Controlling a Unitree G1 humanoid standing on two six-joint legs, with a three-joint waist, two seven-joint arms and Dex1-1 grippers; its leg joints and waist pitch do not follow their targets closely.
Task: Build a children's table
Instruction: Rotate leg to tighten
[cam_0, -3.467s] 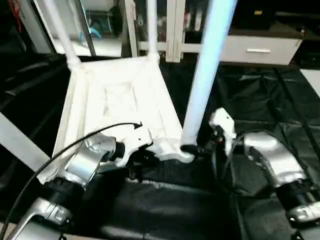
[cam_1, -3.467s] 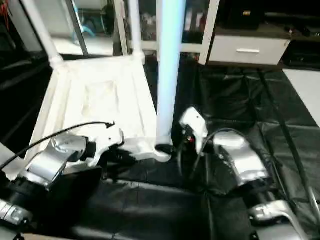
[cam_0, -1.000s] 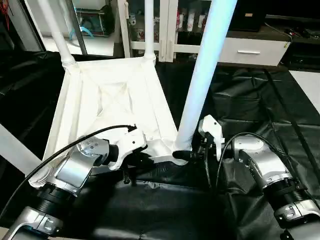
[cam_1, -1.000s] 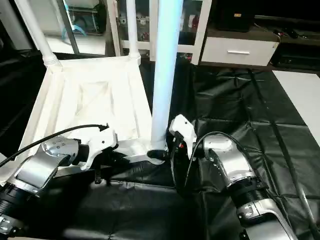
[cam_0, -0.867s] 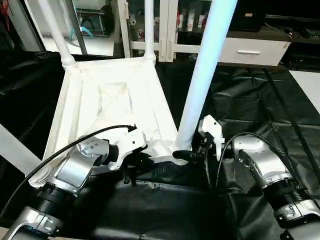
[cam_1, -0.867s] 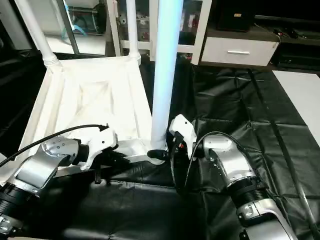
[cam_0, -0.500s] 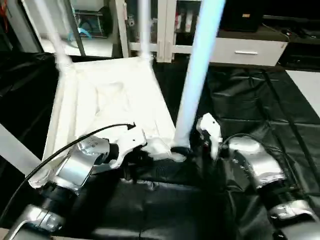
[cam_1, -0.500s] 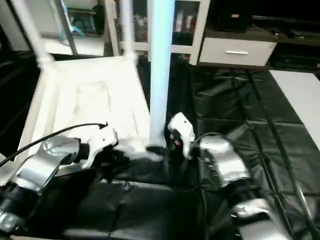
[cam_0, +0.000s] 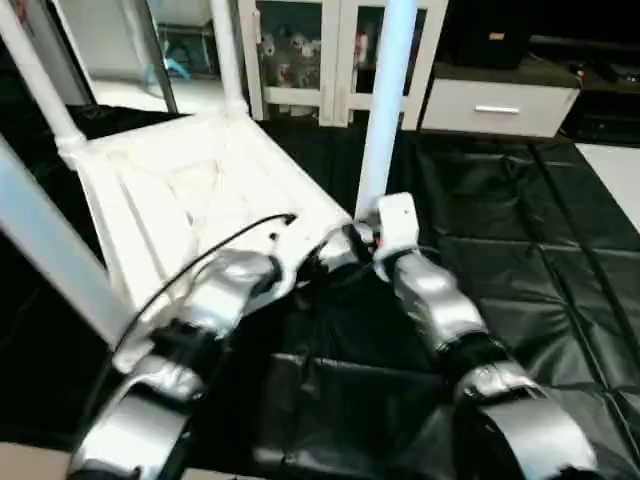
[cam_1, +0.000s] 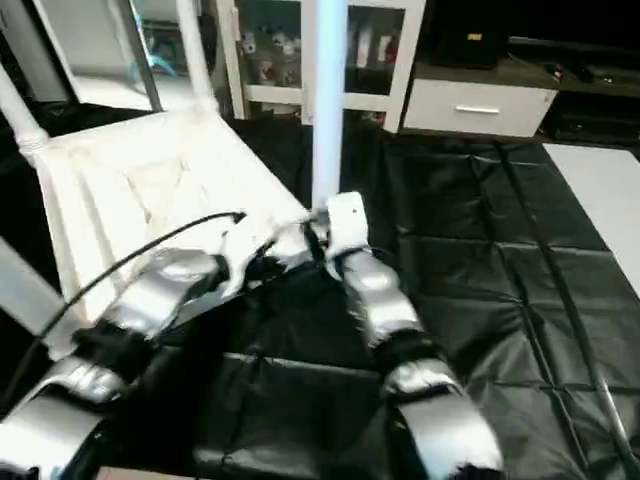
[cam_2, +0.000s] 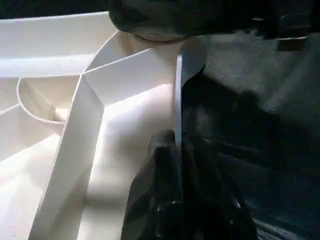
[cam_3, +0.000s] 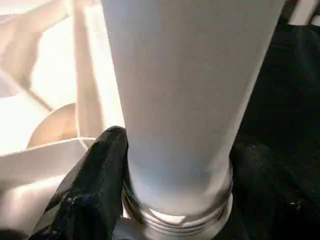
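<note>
Top (cam_0: 190, 195) lies upside down on the black cloth (cam_0: 520, 250), ribs up, legs rising from its corners. We see our right claw (cam_3: 170, 200) closed around the near leg (cam_0: 385, 110) just above its socket, one finger (cam_3: 95, 190) on each side. Our left claw (cam_2: 177, 165) pinches the top's thin edge wall beside that corner. Both forearms reach forward and meet there.

Both arms crowd the near corner of the upturned top (cam_0: 180, 190). Upright legs (cam_0: 385, 100) block its corners. The black cloth (cam_0: 520, 250) to the right offers open passage.
</note>
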